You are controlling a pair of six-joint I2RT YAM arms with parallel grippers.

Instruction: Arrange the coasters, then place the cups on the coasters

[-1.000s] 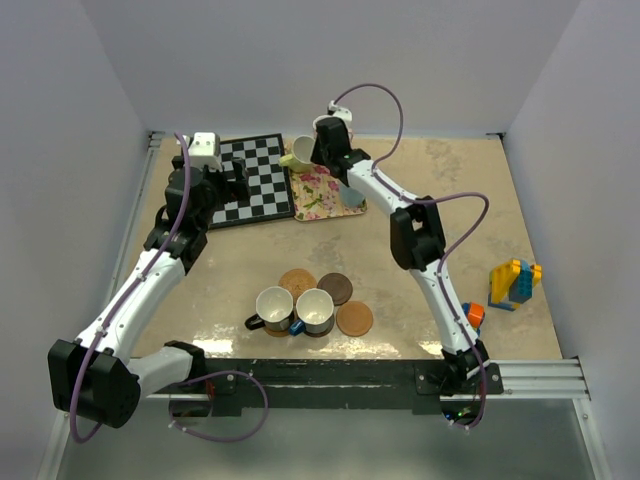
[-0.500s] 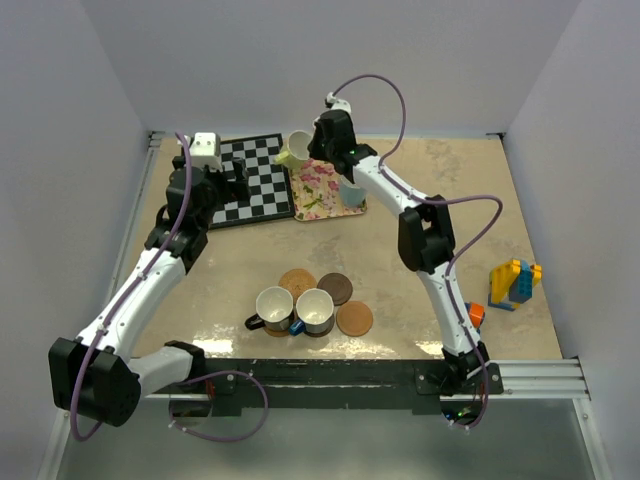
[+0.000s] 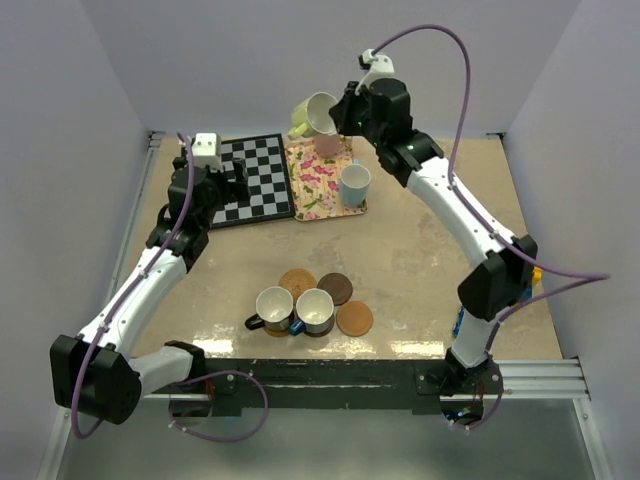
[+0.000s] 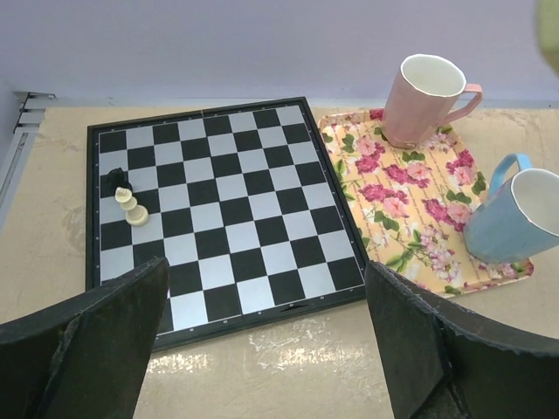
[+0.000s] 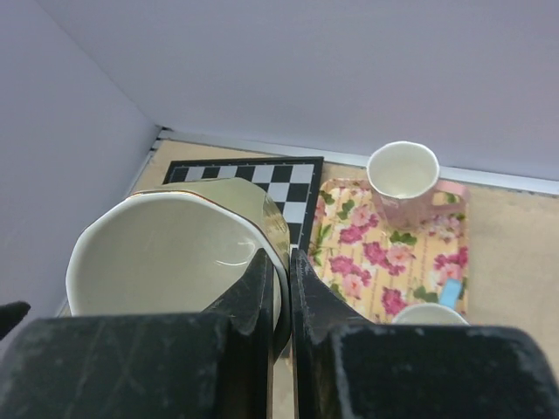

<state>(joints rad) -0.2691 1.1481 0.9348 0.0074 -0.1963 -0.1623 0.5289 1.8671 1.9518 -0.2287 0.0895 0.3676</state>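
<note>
Nearest me, a black cup (image 3: pixel 272 308) and a dark blue cup (image 3: pixel 316 310) stand beside three bare coasters (image 3: pixel 334 288); what is under them I cannot see. Open desk (image 3: pixel 420 250) lies beyond. Farther off, my left end effector (image 4: pixel 266 288) gapes wide over the chessboard (image 4: pixel 218 209). My right end effector (image 5: pixel 281 288) pinches the yellow-green cup (image 5: pixel 166 253) above the tray (image 3: pixel 318 192), close to the back wall (image 3: pixel 300 60). The pink cup (image 4: pixel 424 100) and light blue cup (image 4: pixel 515 214) on the tray are not yet moved.

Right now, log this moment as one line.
right claw: shut on yellow-green mug by its rim, held aloft | left claw: open over chessboard | pink mug, light-blue mug: on floral tray | three flat round brown coasters: bare
</note>
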